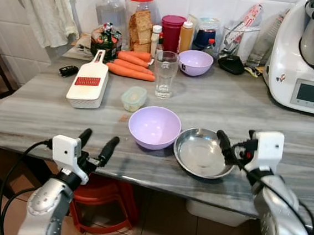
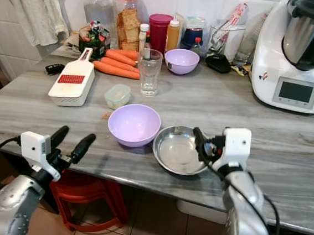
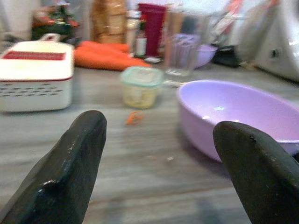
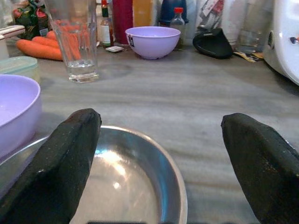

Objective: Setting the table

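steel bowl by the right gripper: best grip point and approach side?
Judging by its pose, the near-right rim of the steel bowl. It sits upright and shallow with a thin flared lip, so one finger can go inside and one outside. Come from the right gripper, open at that edge. The left rim sits close to the large purple bowl, leaving little finger room there.

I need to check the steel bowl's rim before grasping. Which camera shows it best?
The left eye view: most of the steel bowl is visible beside the large purple bowl, with the open right gripper at its rim. The right eye view shows the same scene. The right wrist view catches only part of the rim, close up.
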Motion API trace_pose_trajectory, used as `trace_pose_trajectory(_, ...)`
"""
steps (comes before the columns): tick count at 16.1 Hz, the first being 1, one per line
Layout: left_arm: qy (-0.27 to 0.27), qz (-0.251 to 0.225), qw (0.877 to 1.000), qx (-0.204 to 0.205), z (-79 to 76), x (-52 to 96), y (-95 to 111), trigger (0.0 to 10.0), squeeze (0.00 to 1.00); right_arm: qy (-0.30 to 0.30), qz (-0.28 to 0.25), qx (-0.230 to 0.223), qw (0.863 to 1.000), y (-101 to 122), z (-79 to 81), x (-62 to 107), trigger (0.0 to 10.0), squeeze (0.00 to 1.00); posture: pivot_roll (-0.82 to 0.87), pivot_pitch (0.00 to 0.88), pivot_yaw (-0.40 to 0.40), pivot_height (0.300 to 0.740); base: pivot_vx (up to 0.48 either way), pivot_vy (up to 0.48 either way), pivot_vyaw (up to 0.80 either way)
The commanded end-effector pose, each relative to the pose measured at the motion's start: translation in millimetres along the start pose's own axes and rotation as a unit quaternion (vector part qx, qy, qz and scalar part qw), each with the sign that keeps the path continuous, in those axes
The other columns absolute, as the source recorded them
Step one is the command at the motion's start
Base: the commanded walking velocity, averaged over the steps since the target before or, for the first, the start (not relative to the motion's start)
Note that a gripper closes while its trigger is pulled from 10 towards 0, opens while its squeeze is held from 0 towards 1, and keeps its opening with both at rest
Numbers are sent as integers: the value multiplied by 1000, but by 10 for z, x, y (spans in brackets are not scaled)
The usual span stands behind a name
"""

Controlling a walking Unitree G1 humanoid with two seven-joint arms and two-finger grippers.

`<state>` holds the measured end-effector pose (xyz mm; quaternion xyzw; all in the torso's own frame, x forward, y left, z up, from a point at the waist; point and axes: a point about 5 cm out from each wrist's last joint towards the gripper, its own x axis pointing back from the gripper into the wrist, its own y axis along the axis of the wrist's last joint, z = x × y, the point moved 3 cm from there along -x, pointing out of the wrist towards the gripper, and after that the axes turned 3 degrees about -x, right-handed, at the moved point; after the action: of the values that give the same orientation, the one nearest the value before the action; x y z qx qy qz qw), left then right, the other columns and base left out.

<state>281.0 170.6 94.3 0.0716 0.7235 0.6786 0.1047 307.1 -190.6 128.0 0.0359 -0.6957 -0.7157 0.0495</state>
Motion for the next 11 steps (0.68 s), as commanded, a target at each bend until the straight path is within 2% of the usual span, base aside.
trace_pose_trajectory(1,39,14,998,-36,53,-7,-38,10000,0,-12,-23,7,1000,75,27,44,10000,0,-43,0,30,740,0,0,0)
trace_pose_trajectory(4,88,26,993,-71,96,-1,-74,10000,0,-32,-38,8,999,80,36,126,10000,0,-31,0,29,740,0,0,0)
trace_pose_trajectory(8,98,30,989,-108,63,-28,-79,10000,0,-50,-36,-2,998,10,36,157,10000,0,-30,0,34,740,0,0,0)
trace_pose_trajectory(11,99,35,990,-98,44,-139,-94,10000,0,-47,-38,-5,998,9,68,119,10000,0,-43,0,33,740,-96,0,0)
